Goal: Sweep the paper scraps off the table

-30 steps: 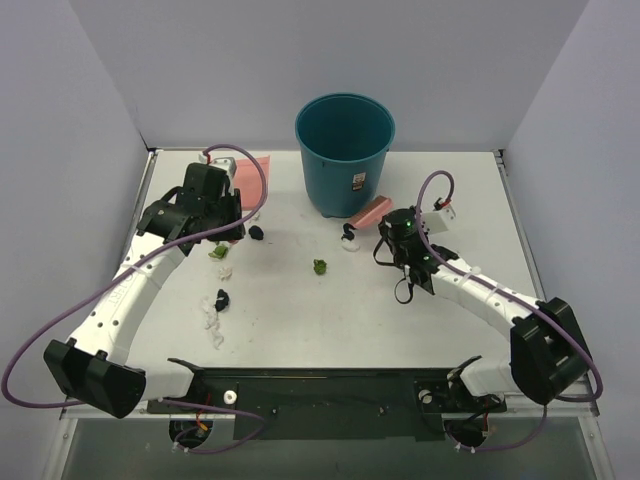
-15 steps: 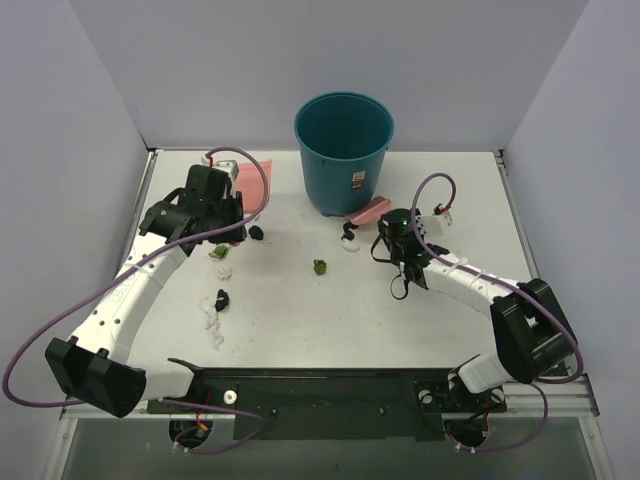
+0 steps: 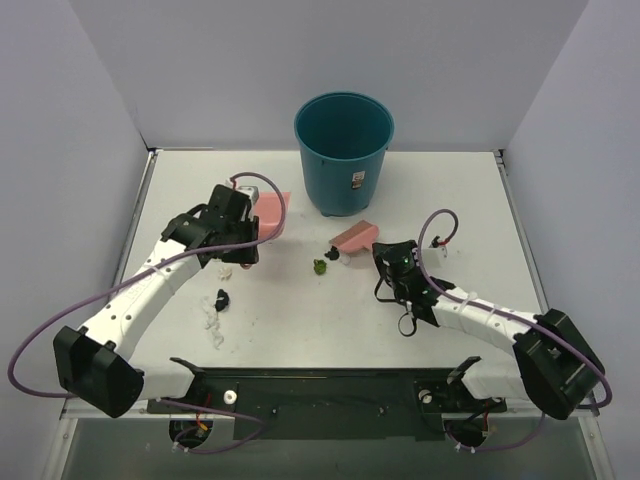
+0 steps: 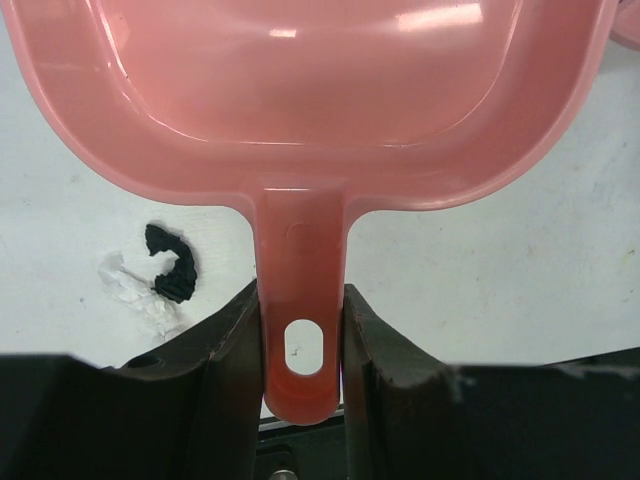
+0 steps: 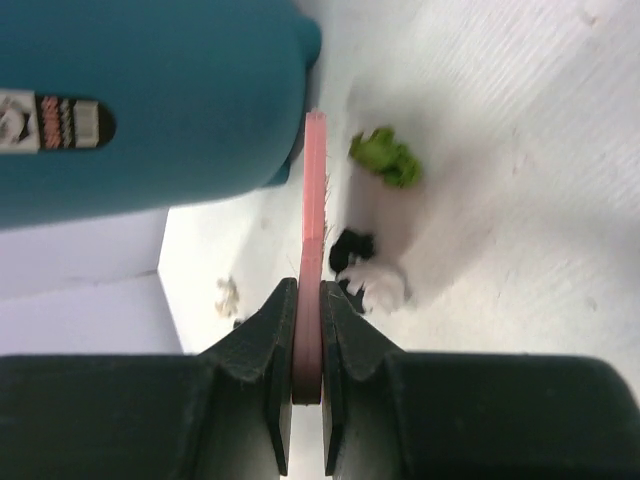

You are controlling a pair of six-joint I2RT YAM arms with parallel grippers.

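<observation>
My left gripper [image 3: 243,228] is shut on the handle of the pink dustpan [image 3: 270,210]; in the left wrist view the handle [image 4: 300,300] sits clamped between both fingers. My right gripper [image 3: 381,253] is shut on the pink brush [image 3: 354,237], which stands on edge in the right wrist view [image 5: 313,200]. A green scrap [image 3: 320,266], a black scrap [image 5: 350,248] and a white scrap [image 5: 378,285] lie just beside the brush. More scraps, a black one [image 3: 221,297] and white ones [image 3: 211,322], lie on the table [image 3: 300,330] at the left.
A teal bin [image 3: 344,150] stands at the back centre, just behind the brush, and fills the upper left of the right wrist view [image 5: 150,100]. A black and white scrap pair [image 4: 165,275] lies left of the dustpan handle. Grey walls close three sides.
My left arm has carried the dustpan right, toward the table's middle. My right arm has drawn the brush left and nearer, pushing the black and white scraps up to the green one.
</observation>
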